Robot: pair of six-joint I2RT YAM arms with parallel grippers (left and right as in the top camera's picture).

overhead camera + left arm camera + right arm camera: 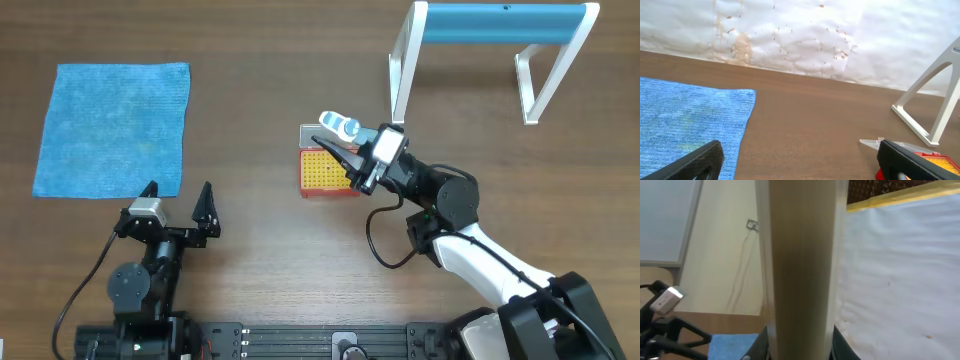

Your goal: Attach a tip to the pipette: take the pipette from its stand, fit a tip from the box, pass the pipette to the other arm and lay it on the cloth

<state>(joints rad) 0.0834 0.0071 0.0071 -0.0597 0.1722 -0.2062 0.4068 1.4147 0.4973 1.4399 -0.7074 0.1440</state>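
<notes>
The pipette (338, 125) has a white and blue head and is held about upright in my right gripper (350, 160), which is shut on its body, over the orange tip box (322, 172) with its red base. Up close, the pale pipette barrel (802, 265) runs between the dark fingers (841, 345); its lower end is hidden. My left gripper (176, 205) stands open near the front left, just below the blue cloth (115, 115), with nothing between its fingers (705, 160). The cloth (685, 125) lies flat; the tip box (940, 162) shows off to one side.
The white pipette stand (500, 55) with a blue top bar is at the back right; one of its legs (935, 107) rises beyond the tip box. Bare wooden table (260, 90) lies between cloth and box. A white sheet (800, 35) lines the far edge.
</notes>
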